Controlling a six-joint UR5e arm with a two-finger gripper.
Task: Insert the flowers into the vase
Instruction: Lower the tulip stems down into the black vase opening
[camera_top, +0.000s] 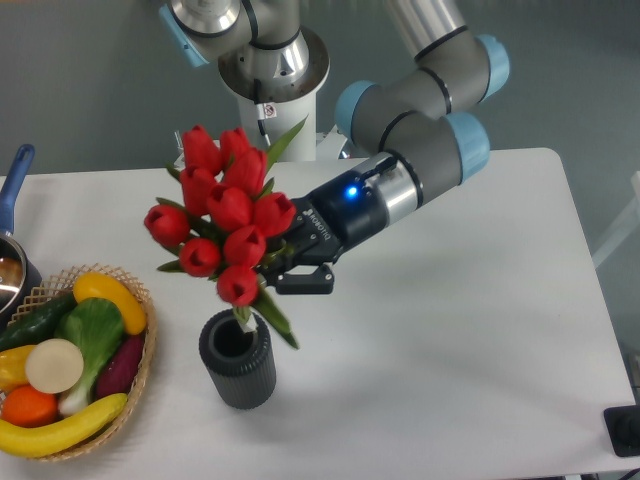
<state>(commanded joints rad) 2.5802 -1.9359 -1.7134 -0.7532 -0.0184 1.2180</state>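
The flowers (222, 212), a bunch of red tulip buds with green leaves, hang tilted above the table's left half. My gripper (283, 266) is shut on their stems from the right, its fingers mostly hidden behind the buds and leaves. The vase (238, 358), a short dark grey ribbed cylinder, stands upright just below. The pale stem end and a green leaf reach down to the right part of its round mouth; whether they touch the rim I cannot tell.
A wicker basket (141, 352) with fruit and vegetables sits at the left front edge. A pot with a blue handle (14, 180) is at the far left. The arm's base (268, 80) stands behind the table.
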